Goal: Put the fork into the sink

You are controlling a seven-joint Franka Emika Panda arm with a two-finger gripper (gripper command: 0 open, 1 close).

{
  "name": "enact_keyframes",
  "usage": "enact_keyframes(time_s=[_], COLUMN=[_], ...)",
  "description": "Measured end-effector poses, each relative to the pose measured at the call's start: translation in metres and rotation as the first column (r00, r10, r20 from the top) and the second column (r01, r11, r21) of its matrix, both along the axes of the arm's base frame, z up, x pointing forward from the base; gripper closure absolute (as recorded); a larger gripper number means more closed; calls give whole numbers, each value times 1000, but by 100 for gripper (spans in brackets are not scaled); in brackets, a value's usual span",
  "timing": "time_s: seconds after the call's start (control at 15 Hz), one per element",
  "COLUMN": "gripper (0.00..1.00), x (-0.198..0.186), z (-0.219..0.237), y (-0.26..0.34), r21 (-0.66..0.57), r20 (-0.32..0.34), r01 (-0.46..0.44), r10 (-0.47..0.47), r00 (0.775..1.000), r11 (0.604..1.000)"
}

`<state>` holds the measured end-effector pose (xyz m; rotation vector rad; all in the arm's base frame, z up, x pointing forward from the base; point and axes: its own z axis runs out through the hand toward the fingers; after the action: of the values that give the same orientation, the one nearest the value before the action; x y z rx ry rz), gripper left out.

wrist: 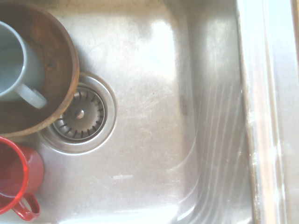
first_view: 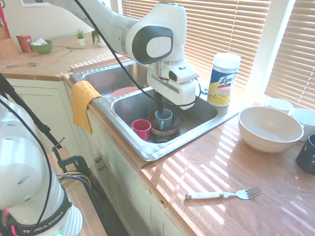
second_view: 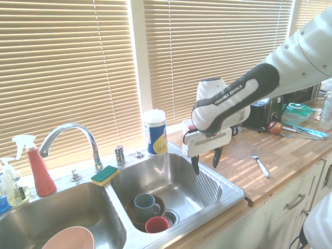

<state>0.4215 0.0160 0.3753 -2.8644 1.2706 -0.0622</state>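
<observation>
— Where do we see the slim white-handled fork with silver tines (first_view: 224,194)?

— Flat on the wooden countertop (first_view: 236,162), well apart from the stainless steel double-basin sink (first_view: 197,125).

— And the white arm's two-finger gripper (second_view: 206,161)?

— We see it above the right basin, fingers apart, holding nothing. Below sit a grey-blue mug (second_view: 146,204) in a brown wooden bowl (wrist: 53,70) and a red cup (second_view: 156,225) beside the drain (wrist: 80,113).

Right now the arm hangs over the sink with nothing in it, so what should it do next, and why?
Probably swing over to the fork. It lies untouched on the wooden countertop, while the open, empty gripper hangs above the sink.
</observation>
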Motion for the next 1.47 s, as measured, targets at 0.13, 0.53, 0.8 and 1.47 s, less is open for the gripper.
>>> enact_keyframes(time_s=[0.13,0.53,0.8,1.47], gripper=[0,0,0,0], x=[1,10,-13,-92], z=[0,29,25,-24], y=[0,-64,-135,-228], r21=[0,-19,-18,-18], r20=[4,70,81,60], r01=[3,228,467,494], r10=[-3,-226,-464,-492], r00=[1000,972,882,868], r11=[1000,973,884,869])
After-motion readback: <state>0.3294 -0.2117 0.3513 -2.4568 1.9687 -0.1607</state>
